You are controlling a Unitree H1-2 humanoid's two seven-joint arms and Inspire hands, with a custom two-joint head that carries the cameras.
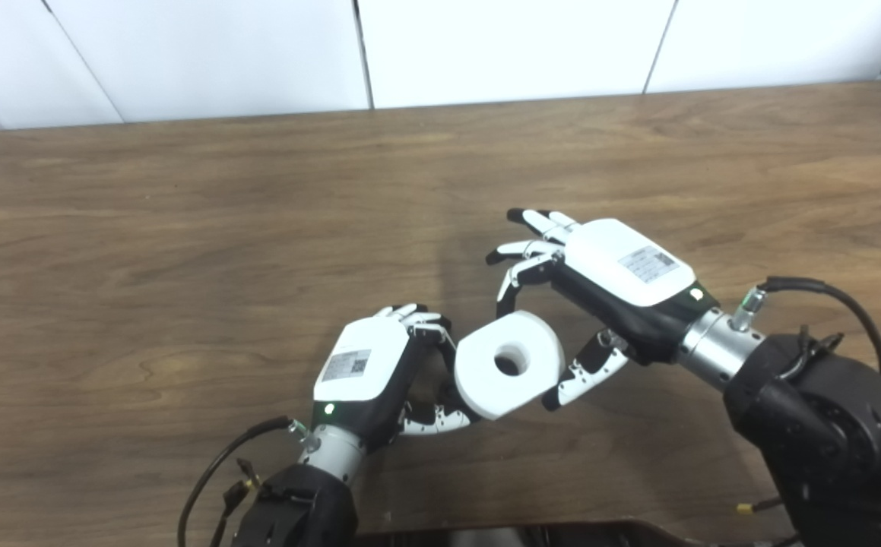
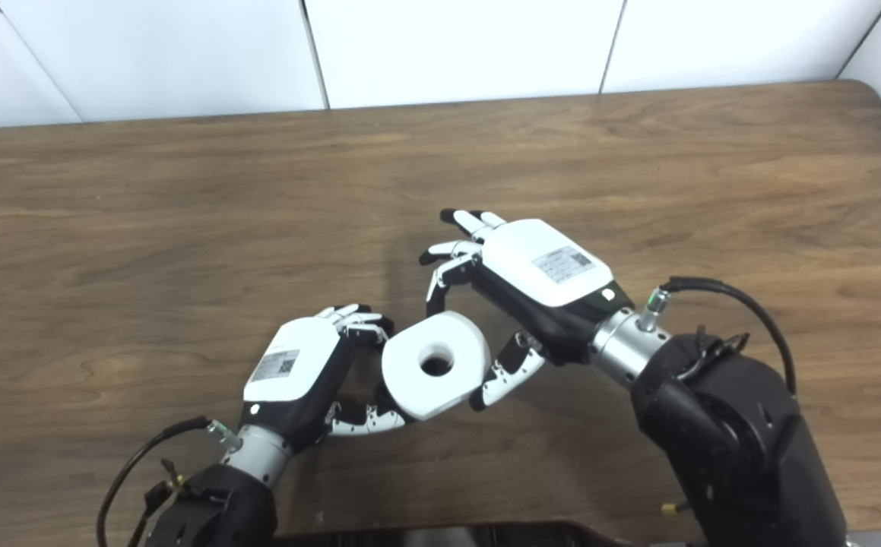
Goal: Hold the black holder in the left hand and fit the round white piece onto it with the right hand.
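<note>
We see the round white roll (image 1: pixel 509 364) held up above the wooden surface (image 1: pixel 182 228), between both robot hands. Our left robot hand (image 1: pixel 368 372) has its fingers curled together beside the roll; the black holder it holds is mostly hidden. Our right robot hand (image 1: pixel 607 281) has fingers spread apart, with fingertips (image 1: pixel 502 295) near the roll's upper edge.

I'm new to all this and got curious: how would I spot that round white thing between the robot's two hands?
Start at the brown wooden table and come to its near edge, where the left hand and right hand meet. The round white piece sits between them: a thick, roll-like ring with a hole through its middle, the only loose white thing there.
</note>
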